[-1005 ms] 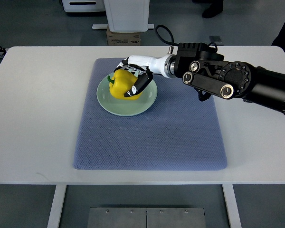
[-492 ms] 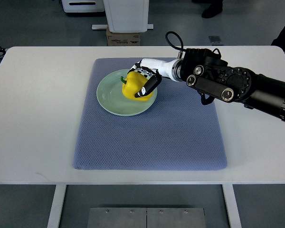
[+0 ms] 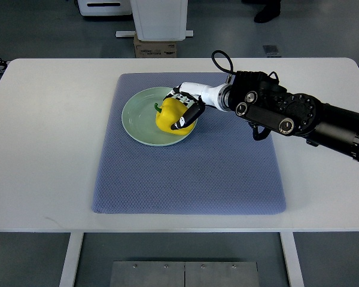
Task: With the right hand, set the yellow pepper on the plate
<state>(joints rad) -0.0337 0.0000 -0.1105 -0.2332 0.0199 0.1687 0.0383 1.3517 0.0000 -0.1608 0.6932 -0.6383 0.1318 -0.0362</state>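
While on plate (image 3: 137, 116), yellow pepper (image 3: 169, 116) in robot hand (image 3: 187, 107)

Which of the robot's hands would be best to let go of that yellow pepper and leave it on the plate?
The right hand: its fingers already wrap the yellow pepper over the plate. No left arm shows.

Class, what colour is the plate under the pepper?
Pale green: the plate, in the top view, on the blue-grey mat.
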